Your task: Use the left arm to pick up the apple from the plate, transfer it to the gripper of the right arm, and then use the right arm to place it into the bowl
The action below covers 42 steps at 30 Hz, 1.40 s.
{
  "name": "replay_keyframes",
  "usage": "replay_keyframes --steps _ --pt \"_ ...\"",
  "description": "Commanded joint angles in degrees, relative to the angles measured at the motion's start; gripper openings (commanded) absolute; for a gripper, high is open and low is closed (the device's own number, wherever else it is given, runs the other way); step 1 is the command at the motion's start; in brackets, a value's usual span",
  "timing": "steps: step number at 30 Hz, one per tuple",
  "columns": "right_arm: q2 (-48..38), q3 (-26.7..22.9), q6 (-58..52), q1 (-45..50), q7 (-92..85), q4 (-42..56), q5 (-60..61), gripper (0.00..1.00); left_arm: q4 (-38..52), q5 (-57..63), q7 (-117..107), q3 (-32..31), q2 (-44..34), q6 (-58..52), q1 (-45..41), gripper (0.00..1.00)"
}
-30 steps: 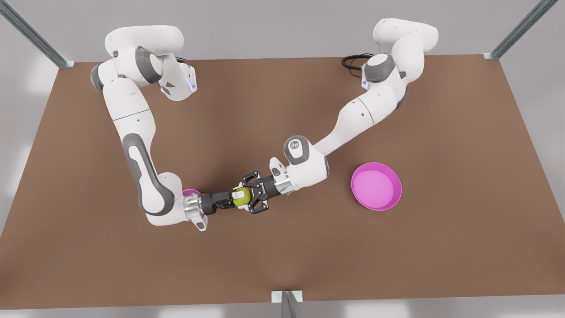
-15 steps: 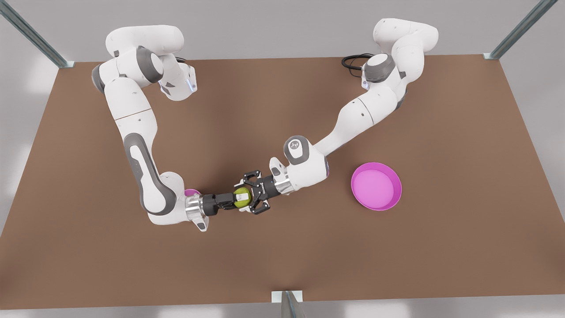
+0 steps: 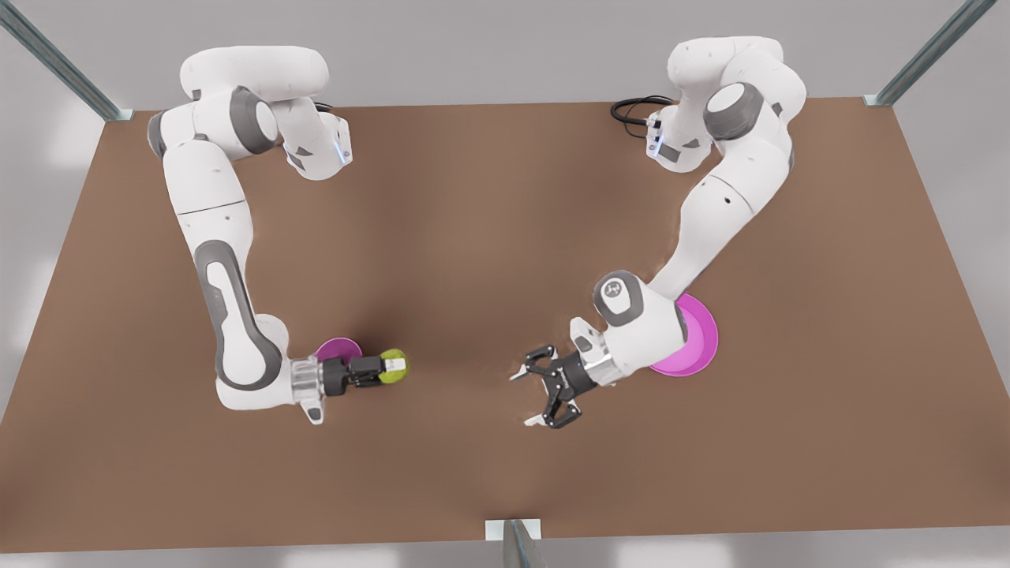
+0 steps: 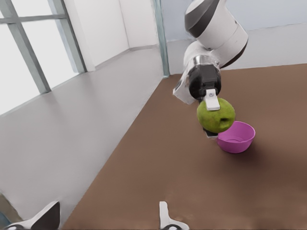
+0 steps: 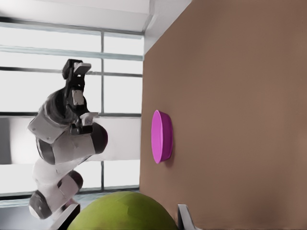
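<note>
The yellow-green apple [image 3: 390,376] [image 4: 216,115] [image 5: 124,213] hangs above the table with my right gripper [image 3: 392,366] [image 4: 213,112] shut on it. That gripper belongs to the arm on the front view's left. The small pink bowl [image 3: 339,347] [image 4: 236,137] sits just behind its wrist, partly hidden. My left gripper [image 3: 527,400] [image 4: 106,220] [image 5: 77,67], on the arm at the front view's right, is open and holds nothing. It hovers well apart from the apple. The wide magenta plate [image 3: 698,339] [image 5: 160,136] lies bare behind it, half covered by that arm's wrist.
The brown table [image 3: 473,237] spreads wide between the two arms. A black cable [image 3: 631,110] loops at the back by one arm's base. Metal frame posts [image 3: 907,71] rise at the back corners, and a bracket [image 3: 513,530] sits at the front edge.
Both grippers met at the apple mid-table. The left gripper let go and drew back toward the plate. The right gripper carried the apple off toward the bowl.
</note>
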Motion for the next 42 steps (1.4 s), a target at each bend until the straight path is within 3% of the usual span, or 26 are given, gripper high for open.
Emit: replay_keyframes --steps 1,3,5,8,9,10,11,12,13,15,19,31,32,33,37,39,40,42 --pt "-0.3 0.1 2.2 -1.5 -2.2 0.0 -8.8 0.72 -1.9 18.9 -35.3 2.6 -7.7 -35.5 6.3 1.0" --pt "-2.0 0.3 1.5 -3.3 -2.6 -0.8 -15.1 0.72 -1.2 30.6 -48.4 2.5 -15.6 -56.7 11.8 1.0" --pt "-4.2 0.9 0.4 -5.4 -2.7 -2.7 -20.7 0.72 -0.3 42.0 -71.9 2.4 -21.8 -71.9 11.9 1.0" --pt "-7.9 1.0 -1.6 -7.7 -3.5 -4.5 -32.5 0.72 2.5 40.4 -88.7 2.2 -29.5 -78.2 16.4 1.0" --pt "-7.9 0.9 -1.8 -8.6 -4.2 -4.5 -34.1 0.72 2.8 35.0 -88.6 4.9 -33.2 -78.3 18.0 1.0" --pt "-7.9 0.8 -1.6 -9.0 -4.9 -4.4 -35.9 0.72 2.4 27.3 -88.6 19.6 -38.1 -77.5 9.2 1.0" --pt "-7.9 0.9 -1.1 -9.0 -5.0 -4.1 -38.5 0.72 0.1 18.9 -88.6 43.1 -43.3 -75.5 -8.0 1.0" --pt "-7.9 1.0 -0.2 -9.0 -5.0 -3.9 -40.3 0.72 -6.2 16.3 -88.3 49.5 -47.9 -71.3 -11.7 1.0" --pt "-7.9 1.0 1.1 -8.8 -5.0 -3.9 -42.0 0.72 -12.1 15.9 -87.6 49.8 -52.0 -67.3 -10.9 1.0" --pt "-7.6 1.2 4.6 -8.4 -5.4 -4.0 -45.3 0.73 -6.5 16.1 -86.4 49.7 -47.9 -67.8 -10.6 1.0" --pt "-7.0 1.3 8.8 -6.6 -5.1 -4.5 -45.9 0.73 -5.3 16.8 -86.9 49.7 -44.3 -68.4 -10.6 1.0" --pt "-7.4 3.1 14.1 -5.7 -5.2 -8.8 -46.4 0.77 -5.2 16.8 -87.3 49.8 -43.0 -68.0 -10.6 1.0" --pt "-7.4 3.1 14.1 -5.8 -5.3 -9.0 -46.4 0.92 -5.2 16.8 -87.3 49.8 -43.0 -68.0 -10.7 1.0" --pt "-7.4 3.1 14.1 -5.8 -5.3 -9.0 -46.4 1.0 -5.2 16.8 -87.3 49.8 -43.0 -68.0 -10.7 1.0" --pt "-7.6 3.1 13.6 -6.0 -5.4 -8.6 -46.4 1.0 -5.2 16.8 -87.3 49.7 -43.0 -68.0 -10.7 1.0" --pt "-8.0 3.1 11.5 -6.0 -3.8 -3.3 -51.3 1.0 -5.2 16.8 -87.3 49.7 -43.1 -68.1 -10.7 1.0" --pt "-7.9 3.1 4.9 -6.0 1.1 5.4 -57.7 1.0 -5.2 16.8 -87.3 49.7 -43.0 -68.1 -10.7 1.0" --pt "-10.7 3.0 2.6 -5.8 9.0 16.7 -68.0 1.0 -5.2 16.8 -87.3 49.7 -43.1 -68.0 -10.7 1.0"
